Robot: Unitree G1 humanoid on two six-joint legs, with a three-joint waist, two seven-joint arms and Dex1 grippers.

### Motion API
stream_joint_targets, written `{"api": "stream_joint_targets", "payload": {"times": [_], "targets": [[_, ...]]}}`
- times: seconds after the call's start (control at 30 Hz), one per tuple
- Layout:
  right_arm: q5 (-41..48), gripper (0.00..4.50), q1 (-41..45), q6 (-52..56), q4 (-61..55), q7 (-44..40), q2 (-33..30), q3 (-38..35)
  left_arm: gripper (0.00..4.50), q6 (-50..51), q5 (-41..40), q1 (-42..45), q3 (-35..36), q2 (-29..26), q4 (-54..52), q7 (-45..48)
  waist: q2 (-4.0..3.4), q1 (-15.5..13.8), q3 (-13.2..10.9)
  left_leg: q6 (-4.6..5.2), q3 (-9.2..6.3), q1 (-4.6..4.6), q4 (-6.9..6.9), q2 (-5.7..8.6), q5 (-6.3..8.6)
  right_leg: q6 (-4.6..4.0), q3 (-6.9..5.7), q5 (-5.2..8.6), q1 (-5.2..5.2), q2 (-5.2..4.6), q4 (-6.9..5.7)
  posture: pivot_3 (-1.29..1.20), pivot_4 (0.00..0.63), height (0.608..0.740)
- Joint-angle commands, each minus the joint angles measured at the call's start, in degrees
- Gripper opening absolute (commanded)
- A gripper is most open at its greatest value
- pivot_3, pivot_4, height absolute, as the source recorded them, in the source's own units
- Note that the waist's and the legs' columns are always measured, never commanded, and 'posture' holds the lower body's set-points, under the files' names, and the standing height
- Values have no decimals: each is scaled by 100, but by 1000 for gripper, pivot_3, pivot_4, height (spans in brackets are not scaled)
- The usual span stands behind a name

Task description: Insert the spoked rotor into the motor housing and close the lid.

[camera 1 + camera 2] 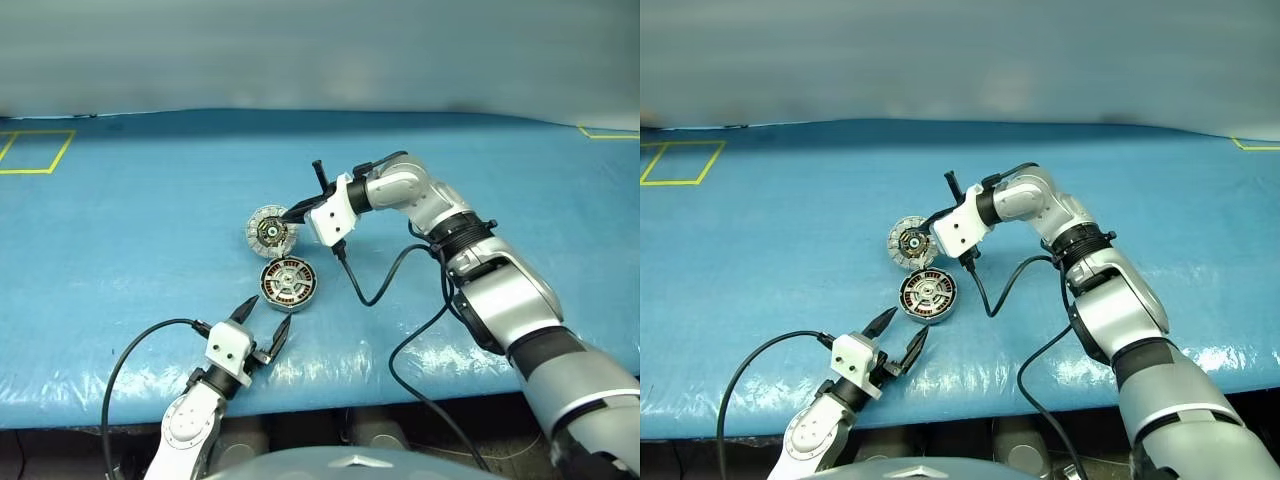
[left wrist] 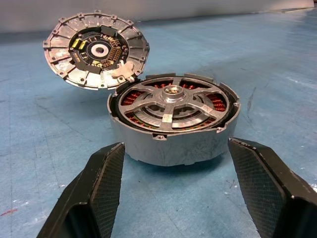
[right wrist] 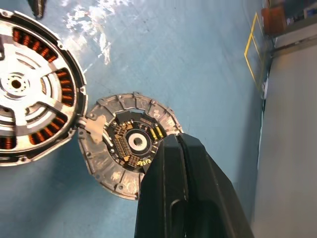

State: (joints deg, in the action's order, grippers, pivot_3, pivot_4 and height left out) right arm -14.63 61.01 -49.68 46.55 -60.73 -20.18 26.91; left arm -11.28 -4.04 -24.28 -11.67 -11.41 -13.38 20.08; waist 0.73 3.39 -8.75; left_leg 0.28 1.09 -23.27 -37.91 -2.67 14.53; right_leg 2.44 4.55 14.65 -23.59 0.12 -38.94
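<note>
Rotor sits seated in the housing (image 1: 288, 284), spokes flush with the rim, copper windings visible between them; housing rests on the table (image 1: 120, 260) just ahead of the left jaws. Left gripper (image 1: 262, 330) jaws stand wide open, one to either side of the housing and short of it, touching nothing. Lid (image 1: 270, 231) is tilted up, ribbed face with dark circuit centre toward the housing, its low edge at the housing's far rim. Right gripper (image 1: 293, 212) jaws are closed together, and the tips are over the lid's face; nothing is pinched between them. Step in hand, as I judge it: closing the lid. To do it well, the right tips should push the lid over slowly so it hinges on its low edge and drops ribbed face down, centred on the hub; the left jaws could close on the drum wall first to keep it from sliding. Risk: the lid skids off sideways or lands offset. Left wrist view gives what the head views do not: the small white tab where lid edge meets housing rim, and the lid's steep lean. Right wrist view shows the closed jaws lying across the lid's face from above, and the lid edge meeting the housing at that tab.
</note>
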Motion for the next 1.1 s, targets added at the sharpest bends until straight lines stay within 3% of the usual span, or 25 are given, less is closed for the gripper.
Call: {"api": "stream_joint_targets", "payload": {"times": [0.03, 0.3, 0.43, 0.6, 0.8, 0.93, 1.1], "targets": [[407, 0, -351, 254, -960, -422, -221, 22, 3617, -7, -61, 26, 5, -1, -5, 35, 0, -2, 0, 1, 0, 4, 0, 0, 0, 0, 0, 0, 3, -2, 0, 0, 150, 740], [563, 0, -1129, 926, -2062, -741, -649, 65, 3617, 26, -87, 85, -9, -6, 33, 58, 2, 0, 0, 8, 4, 31, -2, 4, 0, 1, 12, 0, 23, -9, -2, 0, 150, 740], [296, 0, -1240, 1567, -2209, -431, -778, -98, 3617, 34, -110, 92, -6, -2, 55, 80, 1, 2, -1, 8, 8, 34, -2, 4, 0, 1, 15, 0, 25, -8, -3, 0, 150, 740], [-1243, 0, -360, 2089, -730, 1468, -675, 96, 3617, 30, -120, 157, -25, -3, 99, 133, 2, 9, -1, 14, 29, 37, -5, 11, -5, -6, 35, 3, 17, -4, -5, 0, 150, 740], [-2080, 0, 697, 1973, 1482, 3372, 223, 502, 3617, 20, -98, 156, -24, 3, 73, 124, 4, 59, -1, 17, 79, 46, 5, 14, -7, -14, 74, 2, 6, 9, -5, 0, 150, 740], [-2123, 0, 1051, 2022, 2185, 3990, 686, 458, 3617, 1, -65, 80, 15, 26, -6, 28, 4, 46, -3, 19, 82, 33, 10, 6, -5, 8, 80, -9, -10, 10, -5, 0, 150, 740], [-1529, 0, 825, 2744, 1899, 4327, 858, -209, 3617, -59, -133, -184, 126, 16, -166, -69, 4, 43, -3, 31, 75, 29, 11, 6, 2, 18, 84, -14, -13, -7, -1, 0, 150, 740]]}}
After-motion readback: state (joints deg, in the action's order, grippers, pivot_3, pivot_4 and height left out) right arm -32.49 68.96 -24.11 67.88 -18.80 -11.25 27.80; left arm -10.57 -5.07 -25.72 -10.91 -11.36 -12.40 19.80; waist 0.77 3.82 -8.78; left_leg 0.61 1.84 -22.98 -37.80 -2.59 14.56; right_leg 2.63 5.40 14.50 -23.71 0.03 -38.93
